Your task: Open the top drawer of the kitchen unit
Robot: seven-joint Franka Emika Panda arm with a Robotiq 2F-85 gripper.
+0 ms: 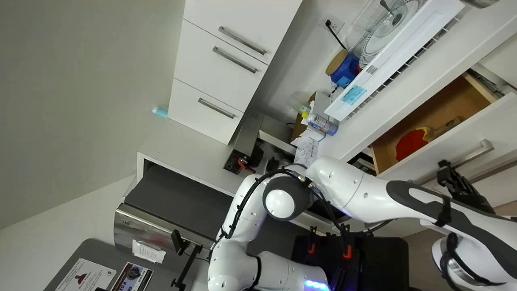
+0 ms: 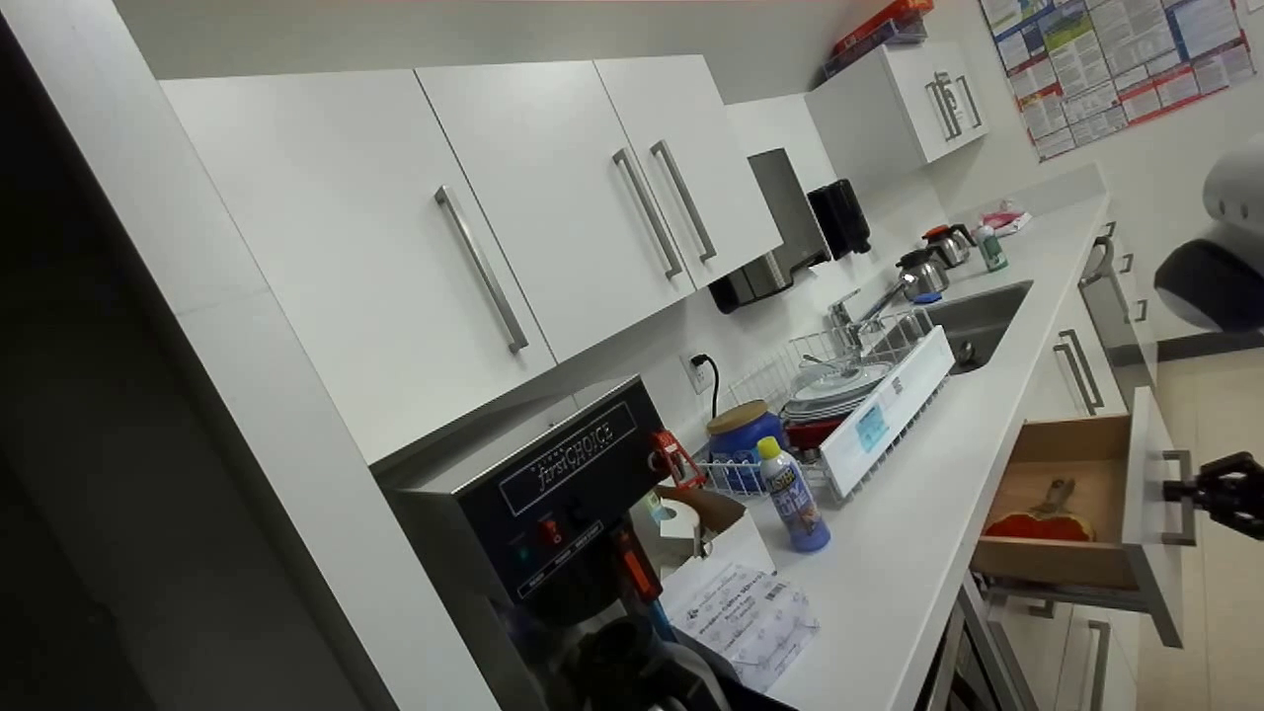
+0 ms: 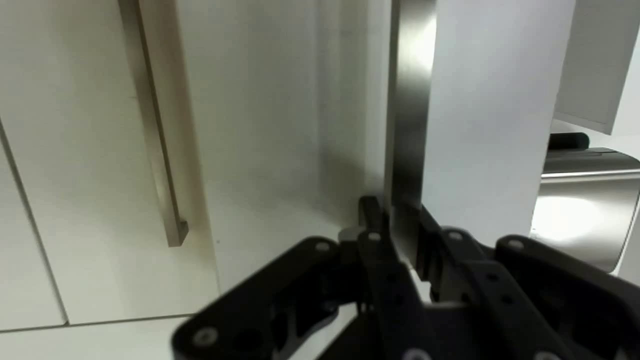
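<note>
The top drawer (image 1: 503, 121) of the white kitchen unit (image 2: 1047, 390) stands pulled out in both exterior views. Its light wooden inside shows, with a red and yellow item (image 2: 1042, 525) lying in it. The drawer front (image 2: 1150, 523) carries a silver bar handle (image 1: 476, 152). My black gripper (image 2: 1180, 491) is at this handle in both exterior views. In the wrist view the two fingers of the gripper (image 3: 400, 220) lie on either side of the bar handle (image 3: 412, 100), close against it near its end. The fingertips are dark and partly blurred.
Another bar handle (image 3: 155, 130) sits on a neighbouring white front. The countertop (image 2: 918, 513) above bears a dish rack (image 2: 889, 415), a yellow-capped spray bottle (image 2: 793, 499) and a coffee machine (image 2: 553, 494). Upper cabinets (image 2: 553, 217) hang on the wall.
</note>
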